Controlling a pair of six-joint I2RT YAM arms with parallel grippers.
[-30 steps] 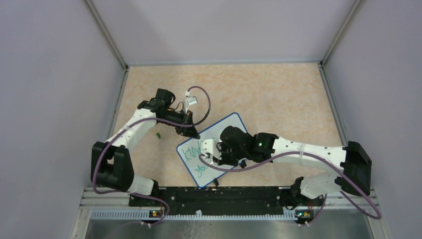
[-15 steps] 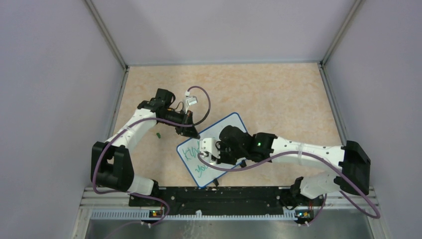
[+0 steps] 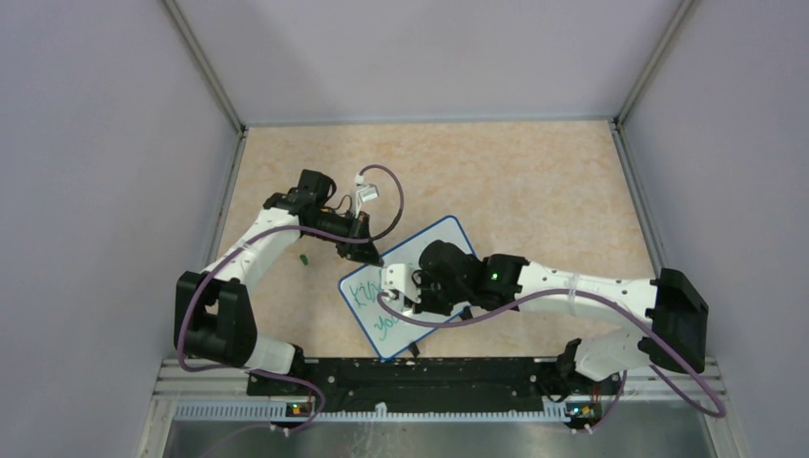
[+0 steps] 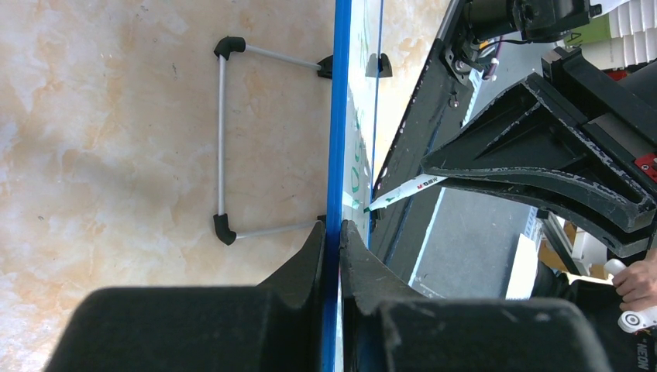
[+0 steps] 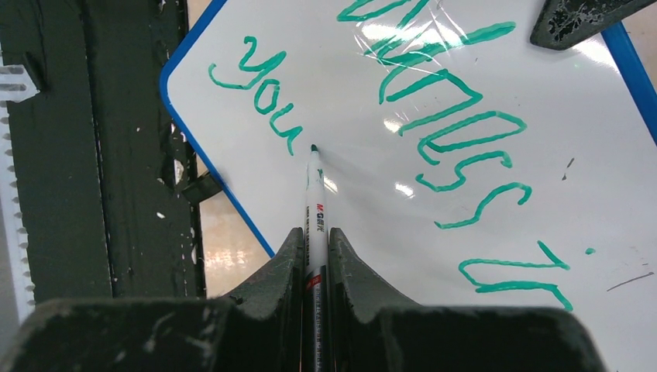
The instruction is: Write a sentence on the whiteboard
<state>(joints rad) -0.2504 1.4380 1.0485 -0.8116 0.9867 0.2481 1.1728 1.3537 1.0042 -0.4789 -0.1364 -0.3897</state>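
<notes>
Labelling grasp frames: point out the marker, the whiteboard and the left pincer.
marker [image 5: 315, 203]: right wrist view, on its white barrel.
whiteboard [image 5: 372, 256]: right wrist view, on bare white surface.
left pincer [image 4: 331, 231]: left wrist view, between its fingertips.

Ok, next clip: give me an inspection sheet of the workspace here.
Surface: beige marbled table.
Job's things: whiteboard with a wire stand; green sentence, second line "you" so far; marker tip just after it.
Clutter: small green item left of the whiteboard.
Grippers: left gripper shut on the whiteboard's rim; right gripper shut on the marker.
Cables: purple cables along both arms.
Surroundings: grey walls; black rail at near edge; a hand at left wrist view's edge.
</notes>
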